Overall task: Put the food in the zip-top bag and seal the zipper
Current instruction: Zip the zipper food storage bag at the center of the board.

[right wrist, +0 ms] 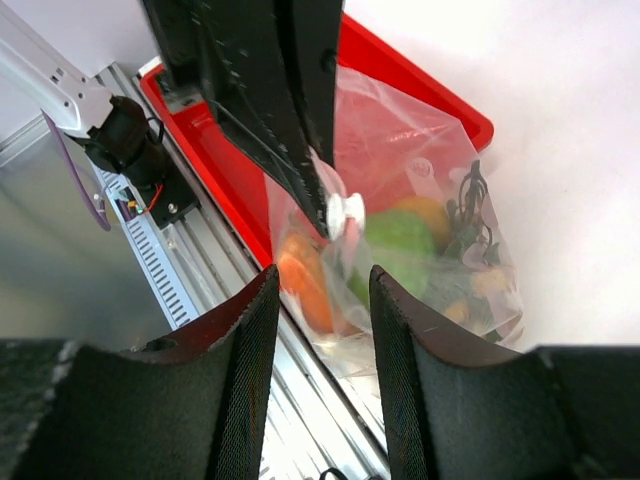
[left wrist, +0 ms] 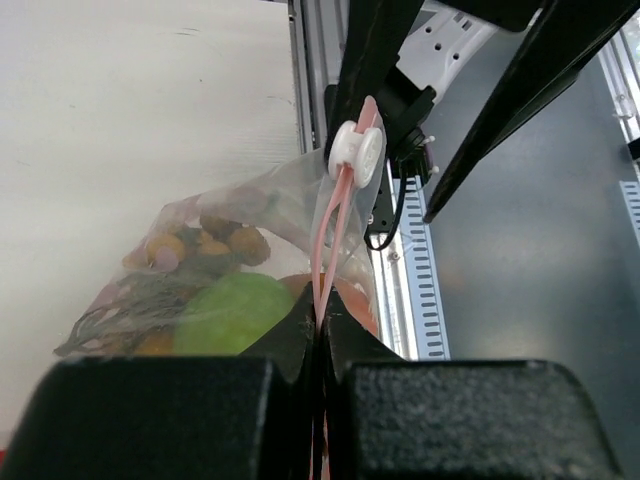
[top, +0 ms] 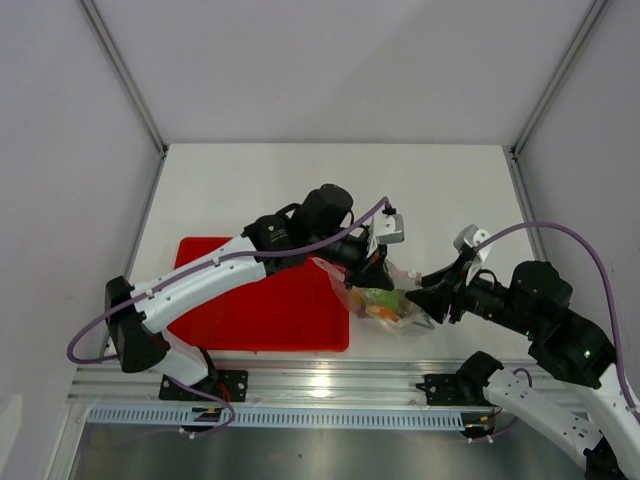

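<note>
Top view: the zip-top bag point(top: 385, 303) hung from the left gripper over the table point(top: 300, 190) near its near edge, just off the right edge of the red tray point(top: 260, 310). The food was already inside. The left gripper point(top: 378, 278) reached across the tray onto the bag's mouth. The right gripper point(top: 425, 297) faced it from the other side, close by. We judged this an anchor-and-pull arrangement for closing.

Left wrist view: the left jaws were shut tight on the zipper point(left wrist: 335, 235), pinning the pinkish strip so the bag could not slide. The white slider point(left wrist: 355, 155) sat further along the strip, against one finger of the right gripper. Through the plastic we noted the green ball point(left wrist: 235, 310), tan balls point(left wrist: 215, 245) and green stalks point(left wrist: 120, 305).

Right wrist view: the right jaws stood partly apart and held nothing, with the slider just beyond the fingertips. The strip between clamp and slider showed two strands apart. How much remained unsealed we could not tell.
</note>
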